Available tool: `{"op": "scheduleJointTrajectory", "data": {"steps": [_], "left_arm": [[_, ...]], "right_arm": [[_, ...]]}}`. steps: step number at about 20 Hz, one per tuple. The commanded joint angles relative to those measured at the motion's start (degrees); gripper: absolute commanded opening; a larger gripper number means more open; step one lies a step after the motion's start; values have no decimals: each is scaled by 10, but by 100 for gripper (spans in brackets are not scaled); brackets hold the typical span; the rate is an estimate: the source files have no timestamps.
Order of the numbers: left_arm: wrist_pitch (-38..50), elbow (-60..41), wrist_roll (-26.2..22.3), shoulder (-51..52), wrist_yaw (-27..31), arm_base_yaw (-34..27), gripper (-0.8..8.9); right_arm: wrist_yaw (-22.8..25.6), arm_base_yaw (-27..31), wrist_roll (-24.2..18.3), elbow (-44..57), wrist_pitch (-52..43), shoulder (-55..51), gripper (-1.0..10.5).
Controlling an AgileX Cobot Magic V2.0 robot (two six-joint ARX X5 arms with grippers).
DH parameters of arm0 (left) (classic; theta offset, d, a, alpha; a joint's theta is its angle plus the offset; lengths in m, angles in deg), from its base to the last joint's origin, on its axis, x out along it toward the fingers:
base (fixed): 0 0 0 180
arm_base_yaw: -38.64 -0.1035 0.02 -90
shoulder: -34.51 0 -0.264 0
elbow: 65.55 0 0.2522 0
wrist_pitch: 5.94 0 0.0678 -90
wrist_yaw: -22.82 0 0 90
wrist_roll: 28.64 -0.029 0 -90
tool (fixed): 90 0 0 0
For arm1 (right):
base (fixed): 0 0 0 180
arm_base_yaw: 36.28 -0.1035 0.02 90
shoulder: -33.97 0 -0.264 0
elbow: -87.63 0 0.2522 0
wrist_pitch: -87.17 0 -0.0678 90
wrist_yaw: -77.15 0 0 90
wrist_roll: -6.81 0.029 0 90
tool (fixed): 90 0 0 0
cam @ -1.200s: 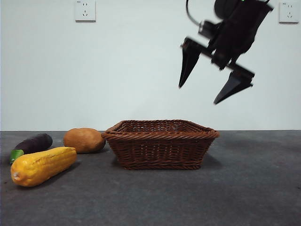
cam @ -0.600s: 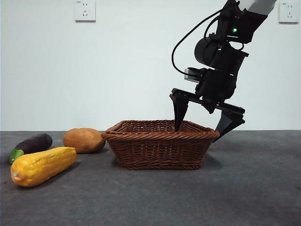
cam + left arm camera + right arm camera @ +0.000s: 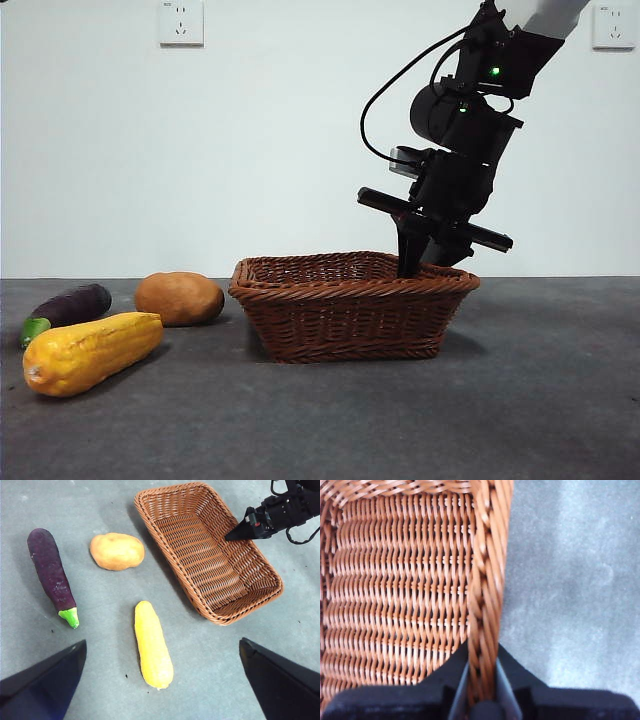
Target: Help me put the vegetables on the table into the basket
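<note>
While the left gripper hangs high over the table with its jaws spread wide and nothing between them, three vegetables lie loose on the grey surface, one of each kind. Nearest the front camera is the single yellow squash, on its side, its long axis running from the near left toward the far right, with its blunter end toward the basket. Just behind it lies the one eggplant, also slanting away to the right, its green stem end toward the camera and its dark rounded end farther off. Beside these, a little farther back and near the basket's left side, sits the one potato, an oval whose length runs roughly across the view. None of the three touches another or the basket.

To their right stands the one basket, upright on the table, its long axis running away from the front camera, with no vegetable inside it. At its far right rim the right gripper reaches down from above; in its own wrist view the jaws are closed on the braided rim, one inside the wall and one outside
</note>
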Motion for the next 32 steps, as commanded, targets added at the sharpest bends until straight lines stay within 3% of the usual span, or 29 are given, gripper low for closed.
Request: {"op": "scheduleJointTrajectory", "data": {"steps": [1, 6, 11, 14, 18, 26, 29, 30, 32], "left_arm": [[0, 1, -4, -2, 0, 1, 688], [0, 1, -4, -13, 2, 9, 688], [4, 1, -4, -66, 20, 52, 688], [24, 1, -4, -121, 78, 90, 688], [59, 1, -1, -212, 136, 130, 688], [132, 1, 48, -376, 151, 200, 687], [144, 1, 62, -416, 189, 220, 687], [146, 1, 63, -428, 200, 224, 679], [150, 1, 74, -447, 211, 228, 575]], "right_arm": [[1, -1, -7, 1, 3, -1, -12], [-1, -1, -5, 1, 18, -127, -12], [16, 5, -37, 1, 84, -269, -12], [22, 8, -61, 1, 123, -321, -12], [23, 8, -77, 1, 163, -354, -12], [23, 8, -80, 1, 176, -363, -12], [23, 8, -82, 1, 176, -363, -12], [23, 8, -84, 1, 176, -363, -12], [23, 8, -86, 1, 175, -363, -12]]}}
